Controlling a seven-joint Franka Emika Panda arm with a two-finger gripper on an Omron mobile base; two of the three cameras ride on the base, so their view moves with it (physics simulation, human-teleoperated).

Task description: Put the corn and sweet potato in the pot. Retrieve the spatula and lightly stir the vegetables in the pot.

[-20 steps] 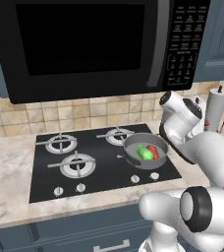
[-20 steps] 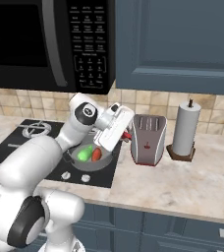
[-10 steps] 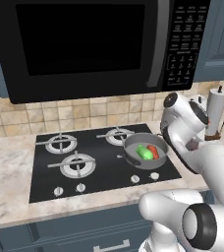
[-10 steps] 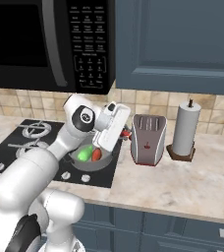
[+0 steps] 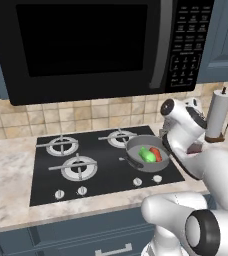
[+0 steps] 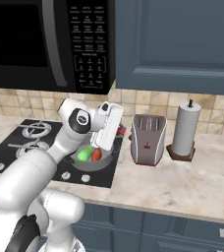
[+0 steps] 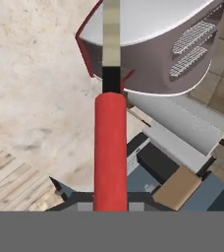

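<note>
Carrying the spatula [image 7: 111, 147], my gripper [image 7: 111, 199] clamped on its red handle.
Corn [image 5: 146, 154] and sweet potato [image 5: 156, 154] sit in the pot [image 5: 136, 161]; next I swing toward nine o'clock and stir.

Bright green corn [image 5: 146, 154] and orange-brown sweet potato [image 5: 156, 154] fill the grey pot [image 5: 136, 161] (spatula [image 7: 110, 152] handle red).

We are reaching our white arm forward and to the right, the elbow bent high and the forearm angling down. Our tool [image 7: 111, 199] is clamping the red handle of the spatula [image 7: 110, 147], which is pointing straight out from it.
</note>
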